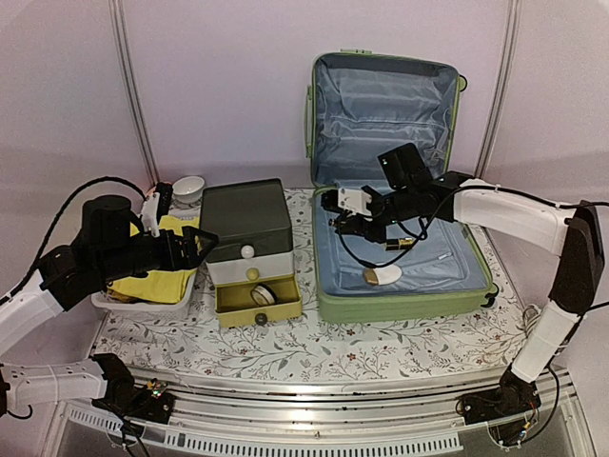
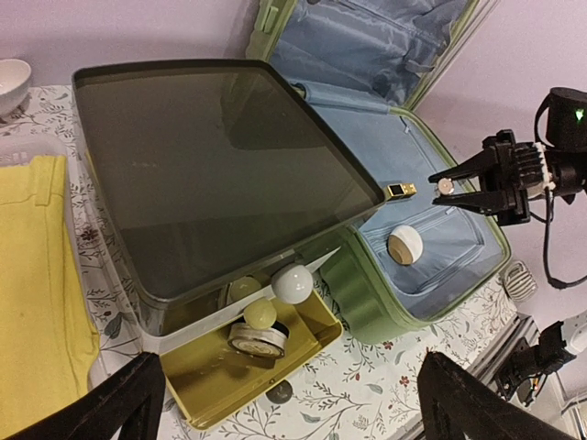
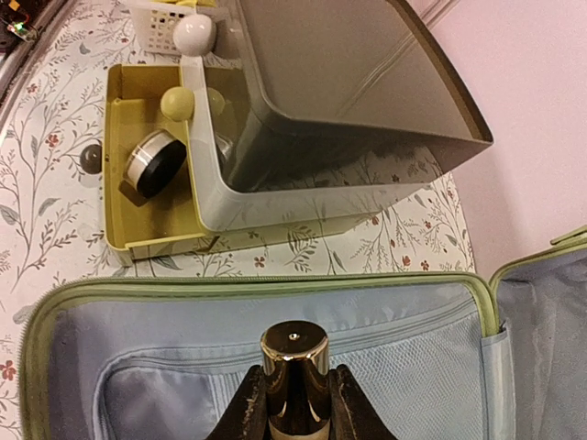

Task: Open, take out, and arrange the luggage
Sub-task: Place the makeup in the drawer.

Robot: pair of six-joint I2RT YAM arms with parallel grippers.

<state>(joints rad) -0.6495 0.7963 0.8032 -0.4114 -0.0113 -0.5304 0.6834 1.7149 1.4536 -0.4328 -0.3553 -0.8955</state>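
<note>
Gold cylinder (image 3: 293, 362) pinched in right tool (image 3: 293, 403) above open luggage (image 1: 400, 307); left tool (image 1: 202, 244) gapes empty.

— What's carrying everything?
— A table (image 1: 381, 347), covered by a pale cloth printed with leafy sprigs and small red flowers.
— And what lies directly on it?
— Four things. The luggage (image 1: 400, 307) takes the right half, lying open with its lid standing up at the back. Just left of it is a dark-lidded drawer box (image 1: 245, 221), its bottom yellow drawer pulled out. Further left is a white mesh basket (image 1: 133, 307) and, behind that, a small white bowl (image 1: 188, 188).
</note>
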